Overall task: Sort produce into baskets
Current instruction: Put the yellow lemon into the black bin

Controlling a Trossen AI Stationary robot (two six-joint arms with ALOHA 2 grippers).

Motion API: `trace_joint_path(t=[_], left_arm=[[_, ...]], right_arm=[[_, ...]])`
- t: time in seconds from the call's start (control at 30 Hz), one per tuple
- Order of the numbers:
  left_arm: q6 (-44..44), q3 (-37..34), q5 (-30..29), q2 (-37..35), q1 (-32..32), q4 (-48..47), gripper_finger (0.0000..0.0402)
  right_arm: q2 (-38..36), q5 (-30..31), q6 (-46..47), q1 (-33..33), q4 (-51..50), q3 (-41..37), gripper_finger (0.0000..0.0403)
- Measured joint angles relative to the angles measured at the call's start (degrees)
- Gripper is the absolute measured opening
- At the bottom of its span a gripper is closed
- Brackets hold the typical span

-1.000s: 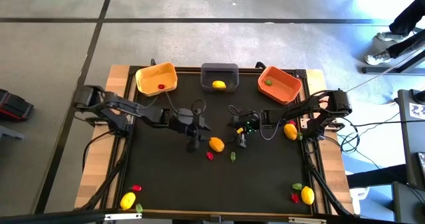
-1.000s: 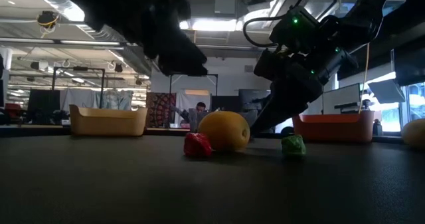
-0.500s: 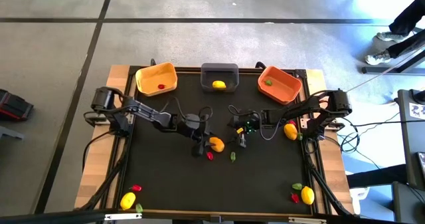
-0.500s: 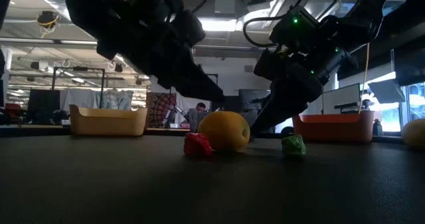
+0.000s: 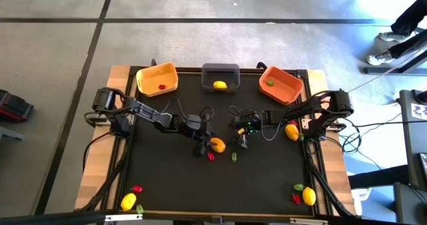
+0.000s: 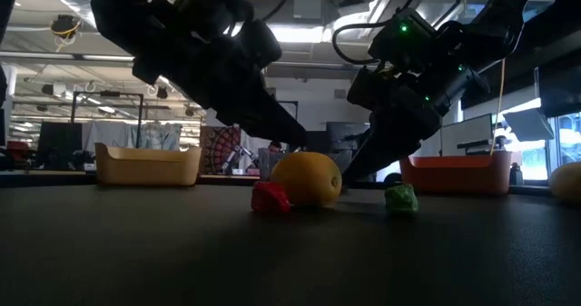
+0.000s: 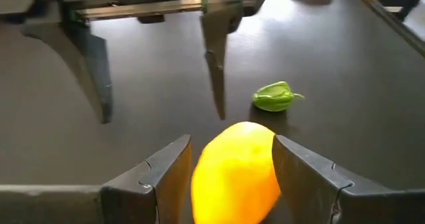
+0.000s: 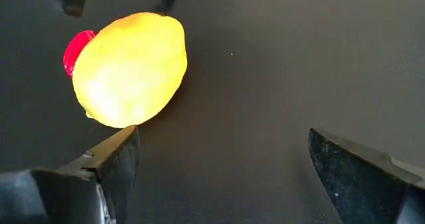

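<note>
1. Counter's near-left corner: a lemon (image 5: pixel 128 201) with a red piece (image 5: pixel 137 189) and a green piece beside it; I count these as unsorted.
2. Yellow-orange basket (image 5: pixel 148 74): one red piece (image 5: pixel 161 87) inside, done.
3. Left gripper (image 7: pixel 227 177): my jaws straddle the centre lemon (image 5: pixel 217 145), spread just wider than it and, as far as I can tell, not yet pressing.
4. Centre of the counter: a red piece (image 5: pixel 211 156) and a green piece (image 5: pixel 234 157) lie loose.
5. Dark grey basket (image 5: pixel 220 69): one lemon (image 5: pixel 219 85) in.
6. Right gripper (image 8: pixel 219 177): jaws fully released, empty, close to the same centre lemon.
7. Orange basket (image 5: pixel 291 85): one green piece (image 5: pixel 269 82) in.
8. Right edge lemon (image 5: pixel 291 131) and the near-right cluster (image 5: pixel 303 194) remain; I judge the sorting under half finished.
</note>
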Motion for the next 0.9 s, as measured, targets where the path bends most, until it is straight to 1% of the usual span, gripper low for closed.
trace_joint_path(t=[0.17, 0.33, 0.47, 0.57, 0.7, 0.9], left_arm=[[-2.9, 0.0, -3.7, 0.0, 0.0, 0.1, 0.0242], [-2.6, 0.0, -4.1, 0.0, 0.0, 0.2, 0.0288], [-2.0, 0.0, -4.1, 0.0, 0.0, 0.3, 0.0314], [-3.1, 0.0, -4.1, 0.0, 0.0, 0.2, 0.0321], [-8.6, 0.0, -4.1, 0.0, -0.1, 0.1, 0.0322], [-9.2, 0.0, -3.8, 0.0, -0.1, 0.0, 0.0322]], right_arm=[[0.0, 0.0, 0.0, 0.0, 0.0, 0.0, 0.0372], [0.0, 0.0, 0.0, 0.0, 0.0, 0.0, 0.0372], [0.0, 0.0, 0.0, 0.0, 0.0, 0.0, 0.0372], [0.0, 0.0, 0.0, 0.0, 0.0, 0.0, 0.0372], [0.0, 0.0, 0.0, 0.0, 0.0, 0.0, 0.0372], [0.0, 0.1, 0.0, 0.0, 0.0, 0.0, 0.0372]])
